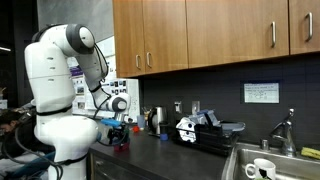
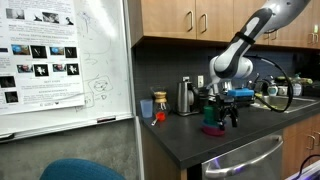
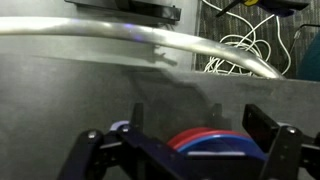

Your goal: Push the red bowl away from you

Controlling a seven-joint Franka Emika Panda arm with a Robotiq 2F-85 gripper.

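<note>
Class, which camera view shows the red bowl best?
The wrist view: the red bowl sits close and large inside the gripper, partly hidden. In both exterior views the red bowl is a small patch below the gripper.

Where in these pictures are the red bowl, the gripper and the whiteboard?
red bowl [image 3: 198,136]: wrist view, on its red upper rim.
gripper [image 2: 225,114]: in an exterior view, midway between its fingertips.
whiteboard [image 2: 110,65]: in an exterior view, on its white surface.
</note>
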